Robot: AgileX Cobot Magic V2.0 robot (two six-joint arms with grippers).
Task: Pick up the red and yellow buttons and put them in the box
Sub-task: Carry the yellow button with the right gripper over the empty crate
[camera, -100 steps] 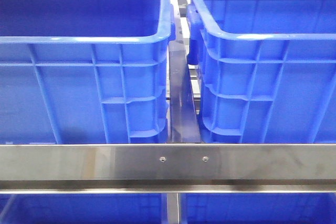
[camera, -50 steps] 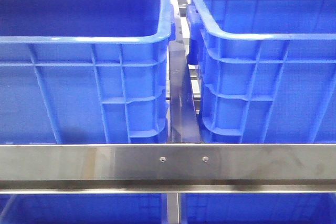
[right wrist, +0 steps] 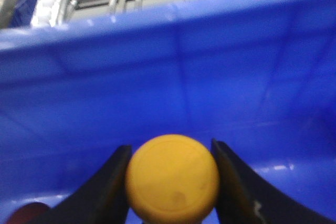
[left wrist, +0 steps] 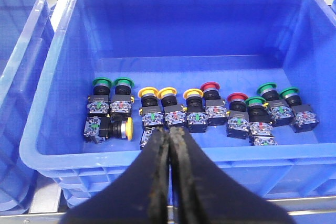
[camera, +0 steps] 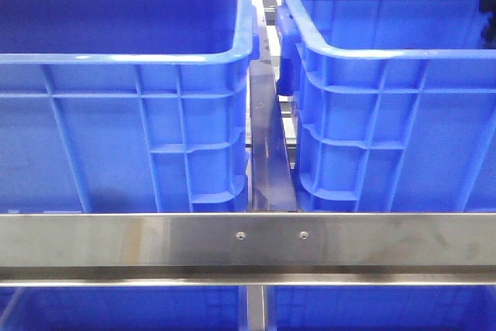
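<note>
My right gripper clamps a yellow button inside a bin; left gripper closed, empty. Risk: round cap slips out.

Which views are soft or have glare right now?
Right wrist view: blurred throughout, the yellow button between the right gripper fingers is soft-edged, with white highlights on the blue bin wall. Left wrist view: sharp on the buttons; the shut left gripper is dark. Front view: sharp, with glare on the steel rail.
</note>
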